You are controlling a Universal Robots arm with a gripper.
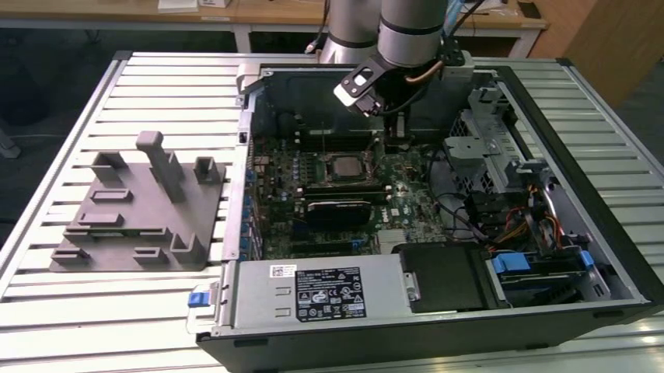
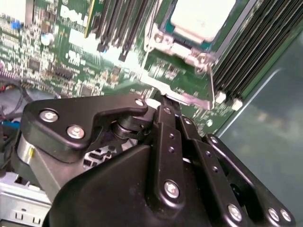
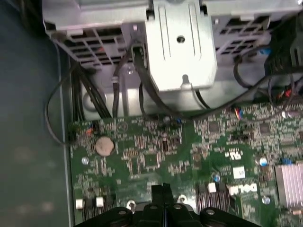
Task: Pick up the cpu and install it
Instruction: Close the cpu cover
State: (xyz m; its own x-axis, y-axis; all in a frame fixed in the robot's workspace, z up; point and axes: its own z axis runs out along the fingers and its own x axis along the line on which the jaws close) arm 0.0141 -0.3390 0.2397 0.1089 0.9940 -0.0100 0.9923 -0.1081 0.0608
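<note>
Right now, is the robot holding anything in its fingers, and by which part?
Nothing that shows. The gripper has its fingers shut together with nothing between them, and the cpu lies in its socket.

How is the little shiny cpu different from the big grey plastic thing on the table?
The cpu is much smaller than the grey plastic fixture. The cpu is a flat square; the fixture has posts sticking up. The cpu sits on the green board inside the computer case; the fixture stands outside it on the slatted table, to the exterior view's left. Both are greyish.
</note>
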